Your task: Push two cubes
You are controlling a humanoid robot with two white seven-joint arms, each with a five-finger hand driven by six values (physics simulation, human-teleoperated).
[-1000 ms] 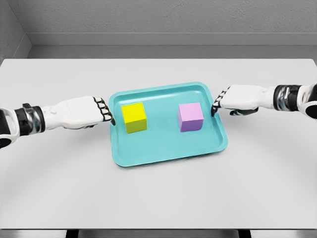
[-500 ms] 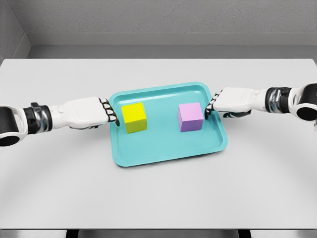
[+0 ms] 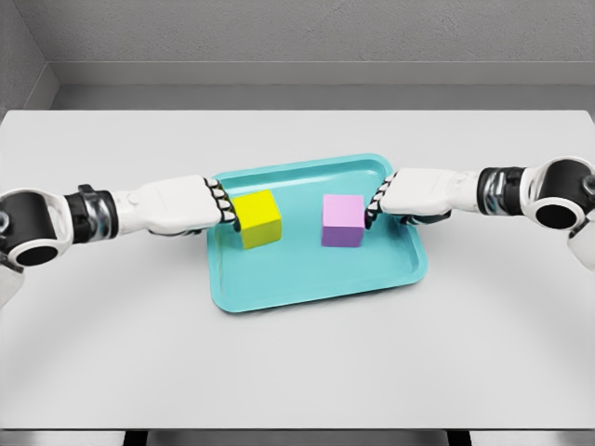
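Both hands have closed inward over the teal tray (image 3: 316,290). Left robot hand (image 3: 186,204), fingers curled, presses the yellow cube (image 3: 257,218); right robot hand (image 3: 414,193), also curled, presses the purple cube (image 3: 342,220). Cubes apart mid-tray; push underway, gap unclosed.

Both upper arms (image 3: 23,232) cut off

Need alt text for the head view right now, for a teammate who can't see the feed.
Two white robot hands press inward on two cubes in a teal tray: the left hand against the yellow cube, the right hand against the purple cube. A gap separates the cubes; the tray sits on a grey table.
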